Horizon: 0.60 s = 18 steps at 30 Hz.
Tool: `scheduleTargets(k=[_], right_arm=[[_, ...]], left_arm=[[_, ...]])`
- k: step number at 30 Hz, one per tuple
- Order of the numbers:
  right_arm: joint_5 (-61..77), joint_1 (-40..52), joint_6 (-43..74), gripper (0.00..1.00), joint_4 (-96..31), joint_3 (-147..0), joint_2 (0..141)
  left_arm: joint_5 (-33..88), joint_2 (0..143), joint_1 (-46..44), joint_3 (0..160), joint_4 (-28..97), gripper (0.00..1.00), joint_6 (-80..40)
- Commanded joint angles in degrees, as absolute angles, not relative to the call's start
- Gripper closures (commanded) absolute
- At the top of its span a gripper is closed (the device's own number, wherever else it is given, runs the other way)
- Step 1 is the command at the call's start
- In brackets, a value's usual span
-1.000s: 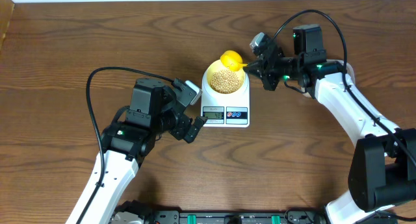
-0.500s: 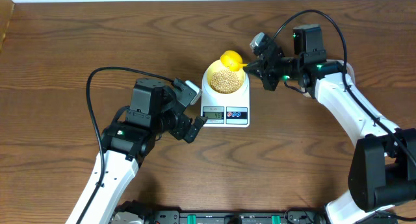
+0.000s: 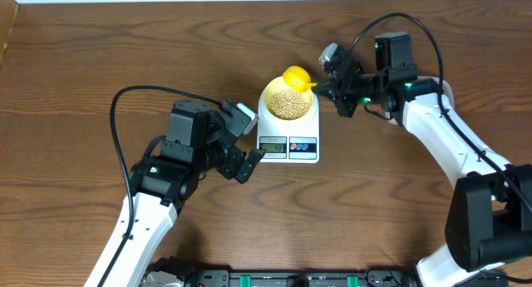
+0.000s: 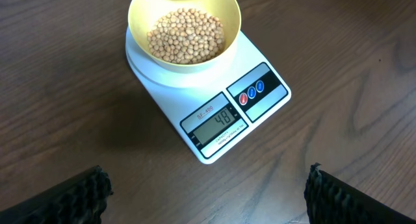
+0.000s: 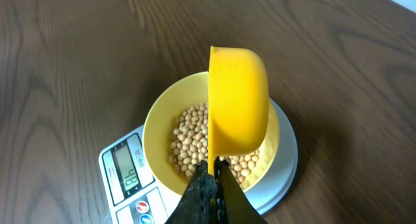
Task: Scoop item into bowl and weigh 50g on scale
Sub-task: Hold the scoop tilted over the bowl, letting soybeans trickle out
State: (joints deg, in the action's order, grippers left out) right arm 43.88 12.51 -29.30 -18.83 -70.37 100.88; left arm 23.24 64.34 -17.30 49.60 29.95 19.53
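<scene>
A yellow scoop [image 5: 237,100] hangs tipped on its side over the far rim of the bowl [image 3: 268,100]. The right gripper [image 3: 320,87] is clamped tight on its handle. The bowl sits on the rear of the scale [image 3: 288,129], which stands near the middle of the table [image 3: 100,54]. The beans [image 4: 185,34] cover the bowl's bottom in a shallow heap.

The scoop's long axis runs from the right gripper leftward toward the bowl, so the bowl lies just left of and below that gripper, directly under the scoop's lip. No beans can be seen in the scoop from the wrist view, which catches it nearly edge-on.

The display [image 4: 215,124] at the scale's near edge reads 48, a shade under the target. A small top-up seems to be what remains. The right arm is better placed for it, with the tool already in its grip and the bowl underneath.

The left gripper [image 3: 249,139] waits beside the scale's near left corner with its jaws spread wide and nothing between them. Its camera looks down on the display.

Compared with a second ago, nothing visibly differs. Both arms, the scoop and the bowl sit in the same places in the overhead view.
</scene>
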Motion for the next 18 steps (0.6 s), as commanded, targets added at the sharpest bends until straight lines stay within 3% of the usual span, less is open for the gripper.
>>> scheduleTargets(k=[1,18], right_arm=[[42.5,12.7,-31.8,0.99,-19.0,-70.4,101.3],[42.1,12.8,-43.5,0.99,-18.9,-70.4,101.3]], left_arm=[[23.5,64.0,-17.1,49.8,29.9,0.02,19.7],[23.5,64.0,-17.1,49.8,29.9,0.02,19.7]])
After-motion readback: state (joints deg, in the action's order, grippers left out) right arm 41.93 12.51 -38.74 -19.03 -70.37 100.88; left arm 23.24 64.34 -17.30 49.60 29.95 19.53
